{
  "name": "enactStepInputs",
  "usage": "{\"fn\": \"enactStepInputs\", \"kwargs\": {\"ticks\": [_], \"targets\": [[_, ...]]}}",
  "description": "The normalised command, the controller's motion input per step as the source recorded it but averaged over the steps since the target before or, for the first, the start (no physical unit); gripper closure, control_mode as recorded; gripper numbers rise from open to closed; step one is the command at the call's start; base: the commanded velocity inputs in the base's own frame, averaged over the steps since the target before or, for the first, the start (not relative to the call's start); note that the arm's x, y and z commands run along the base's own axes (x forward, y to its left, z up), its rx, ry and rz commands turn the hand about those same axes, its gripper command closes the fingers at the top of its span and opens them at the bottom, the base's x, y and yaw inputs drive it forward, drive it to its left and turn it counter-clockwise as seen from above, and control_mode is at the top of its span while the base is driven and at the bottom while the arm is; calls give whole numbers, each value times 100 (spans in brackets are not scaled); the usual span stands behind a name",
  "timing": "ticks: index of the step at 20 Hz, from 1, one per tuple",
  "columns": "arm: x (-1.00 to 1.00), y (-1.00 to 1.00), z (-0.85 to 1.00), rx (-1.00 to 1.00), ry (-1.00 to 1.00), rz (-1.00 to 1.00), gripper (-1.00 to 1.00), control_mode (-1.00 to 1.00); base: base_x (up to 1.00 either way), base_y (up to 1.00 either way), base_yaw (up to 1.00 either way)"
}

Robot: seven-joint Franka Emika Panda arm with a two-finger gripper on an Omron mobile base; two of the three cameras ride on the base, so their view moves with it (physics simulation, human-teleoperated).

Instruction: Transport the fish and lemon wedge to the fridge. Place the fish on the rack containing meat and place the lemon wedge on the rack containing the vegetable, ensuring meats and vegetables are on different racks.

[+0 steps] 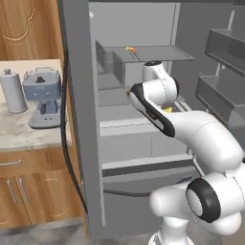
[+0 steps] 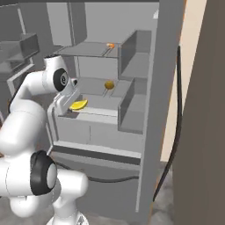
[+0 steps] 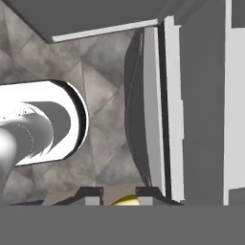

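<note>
Pinching the lemon wedge (image 2: 79,104), pincer (image 3: 119,197) at the fridge (image 2: 169,66) shelf's front edge.

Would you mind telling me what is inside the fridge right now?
Inside the fridge, the meat sits on the top rack and the vegetable on the rack below. The pincer holds the lemon wedge there. The arm covers part of that rack.

Matt grey steel fridge (image 1: 81,119), glossy white plastic arm (image 1: 201,134), grained wooden cabinets (image 1: 28,191), mottled stone countertop (image 1: 28,134).
</note>
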Motion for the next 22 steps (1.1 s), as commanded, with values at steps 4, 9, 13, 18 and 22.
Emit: {"fn": "enactStepInputs", "kwargs": {"ticks": [4, 9, 13, 18, 22], "targets": [[0, 0, 0, 0, 0, 0, 100, 100, 56, -26, -1], [0, 0, 0, 0, 0, 0, 100, 100, 91, 34, -14], [0, 0, 0, 0, 0, 0, 100, 100, 100, 8, -14], [0, 0, 0, 0, 0, 0, 100, 100, 29, 1, -6], [0, 0, 0, 0, 0, 0, 100, 100, 1, 0, 0]]}}
